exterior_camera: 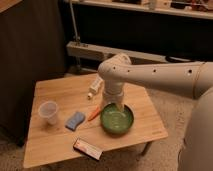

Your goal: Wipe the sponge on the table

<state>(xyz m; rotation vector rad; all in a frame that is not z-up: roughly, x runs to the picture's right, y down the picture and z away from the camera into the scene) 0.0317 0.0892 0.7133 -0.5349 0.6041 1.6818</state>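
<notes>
Just right of the clear cup [48, 112], flat on the surface [50, 146]: the sponge [75, 120], long axis slanting up-right toward an orange stick [94, 114] and, beyond it, the gripper [113, 104] above the green bowl [119, 122], opening and hold impossible to tell.

Warm, moderate light is falling from above onto the table [50, 142], lighting its wooden top evenly, while the dark backdrop [30, 45] behind it is receiving very little light. The white arm [160, 75] is catching the strongest light along its upper surface and is shading toward grey underneath, and the end effector [113, 104], hanging just over the far rim of the green bowl [125, 122], is sitting in the arm's own shade. The bowl's inside is showing a faint sheen, and the clear cup [48, 111] is casting only a soft, short shadow.
</notes>
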